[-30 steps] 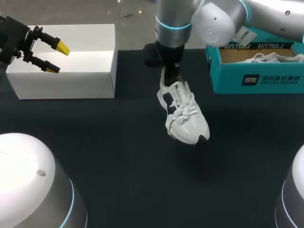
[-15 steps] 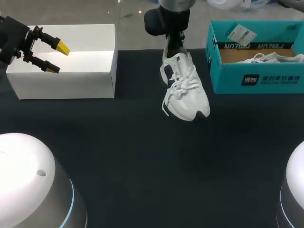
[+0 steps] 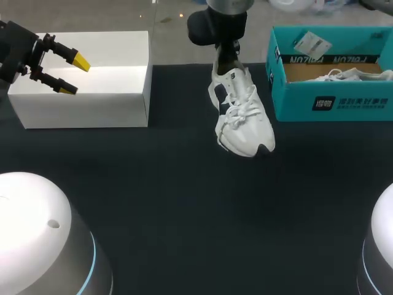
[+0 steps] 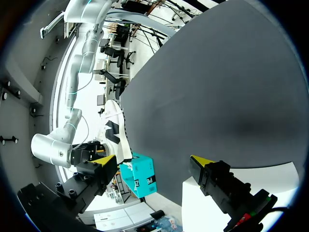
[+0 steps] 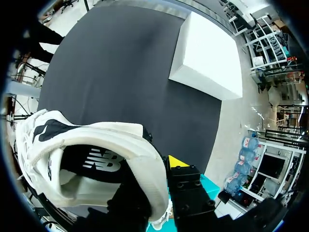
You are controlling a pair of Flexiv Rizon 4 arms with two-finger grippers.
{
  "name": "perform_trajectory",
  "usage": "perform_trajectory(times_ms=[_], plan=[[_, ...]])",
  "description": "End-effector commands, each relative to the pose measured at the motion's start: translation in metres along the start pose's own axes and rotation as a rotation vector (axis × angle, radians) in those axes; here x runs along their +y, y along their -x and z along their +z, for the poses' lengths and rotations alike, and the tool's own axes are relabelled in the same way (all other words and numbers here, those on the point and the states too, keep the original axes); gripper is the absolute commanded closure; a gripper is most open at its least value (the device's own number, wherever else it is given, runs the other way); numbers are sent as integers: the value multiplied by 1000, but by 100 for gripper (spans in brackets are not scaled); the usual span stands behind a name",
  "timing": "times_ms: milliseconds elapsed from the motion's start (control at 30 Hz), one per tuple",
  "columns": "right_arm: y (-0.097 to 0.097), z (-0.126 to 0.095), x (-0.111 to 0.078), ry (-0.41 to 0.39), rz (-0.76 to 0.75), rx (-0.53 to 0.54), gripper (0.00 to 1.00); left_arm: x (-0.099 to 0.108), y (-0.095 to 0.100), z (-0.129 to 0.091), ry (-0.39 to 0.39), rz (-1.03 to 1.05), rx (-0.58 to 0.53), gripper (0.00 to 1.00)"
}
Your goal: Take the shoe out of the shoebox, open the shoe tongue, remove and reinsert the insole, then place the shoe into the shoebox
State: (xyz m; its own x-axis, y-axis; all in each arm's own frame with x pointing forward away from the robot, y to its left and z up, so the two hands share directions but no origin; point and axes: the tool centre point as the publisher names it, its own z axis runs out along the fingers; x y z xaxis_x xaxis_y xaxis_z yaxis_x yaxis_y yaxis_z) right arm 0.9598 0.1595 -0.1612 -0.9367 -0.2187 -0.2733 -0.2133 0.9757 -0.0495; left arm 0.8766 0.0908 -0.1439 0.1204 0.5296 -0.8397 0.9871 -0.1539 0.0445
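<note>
Since the white lace-up sneaker [image 3: 241, 114] hangs toe-down over the black table [image 3: 184, 203], just beside the teal cardboard shoebox [image 3: 325, 101], and is pinched only at its heel collar, it could swing or slip free. The right gripper [image 5: 159, 169] clamps that collar with its fingers narrow. The left gripper [image 3: 73, 75] is spread wide and empty over the white box [image 3: 92, 98].

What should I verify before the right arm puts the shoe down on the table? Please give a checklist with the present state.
1. Grip: the right gripper is shut on the shoe at its heel: ok.
2. The shoe is fully outside the shoebox: ok.
3. The table in front of the shoe is bare: ok.
4. The left gripper is open and apart from the shoe, over the white box: ok.
5. Whether the toe touches the table: it does not.
</note>
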Motion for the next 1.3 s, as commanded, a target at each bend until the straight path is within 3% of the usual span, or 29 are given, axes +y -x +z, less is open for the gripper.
perform_trajectory(times_ms=[33, 400, 667, 1300], plan=[[21, -3, -31, 5, 16, 6, 100, 0, 1, 0, 0, 0, 4, 0], [83, 2, -152, -33, 20, -58, 100, 0, 1, 0, 0, 0, 4, 0], [114, 11, -220, -107, 109, -73, 100, 0, 1, 0, 0, 0, 4, 0], [117, 11, -224, -117, 129, -76, 100, 0, 1, 0, 0, 0, 4, 0]])
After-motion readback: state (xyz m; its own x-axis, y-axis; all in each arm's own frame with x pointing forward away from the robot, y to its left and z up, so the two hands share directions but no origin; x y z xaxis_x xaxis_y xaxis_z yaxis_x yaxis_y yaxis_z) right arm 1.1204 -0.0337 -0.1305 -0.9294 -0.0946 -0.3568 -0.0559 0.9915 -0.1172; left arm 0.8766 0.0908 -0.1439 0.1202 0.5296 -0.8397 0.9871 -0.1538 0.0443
